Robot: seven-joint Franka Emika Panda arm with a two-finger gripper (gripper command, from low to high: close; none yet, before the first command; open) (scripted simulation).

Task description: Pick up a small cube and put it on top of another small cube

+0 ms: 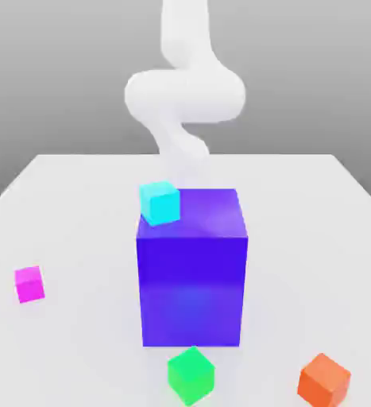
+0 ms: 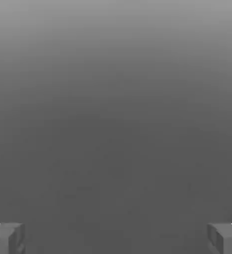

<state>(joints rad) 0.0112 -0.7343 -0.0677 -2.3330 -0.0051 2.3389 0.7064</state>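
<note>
Magenta small cube [image 1: 29, 284] sits alone on my white desk [image 1: 77, 207], toward the exterior view's left, well apart from the big blue-violet block [image 1: 192, 278]. A cyan cube [image 1: 159, 202] rests on that block's top corner. Green cube [image 1: 191, 374] and orange cube [image 1: 324, 380] lie nearer the front. My tool [image 2: 116, 238] is spread wide, pinching nothing.

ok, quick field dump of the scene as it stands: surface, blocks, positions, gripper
surface: white table
big block: blue-violet block, centre of table
on big block: cyan cube, at its top corner toward the exterior view's left
pink cube: magenta-pink cube, on table, exterior view's left
green cube: green cube, on table, in front of big block
orange cube: orange cube, on table, exterior view's right
arm: white arm, behind big block
gripper: gripper open, nothing between fingers
</note>
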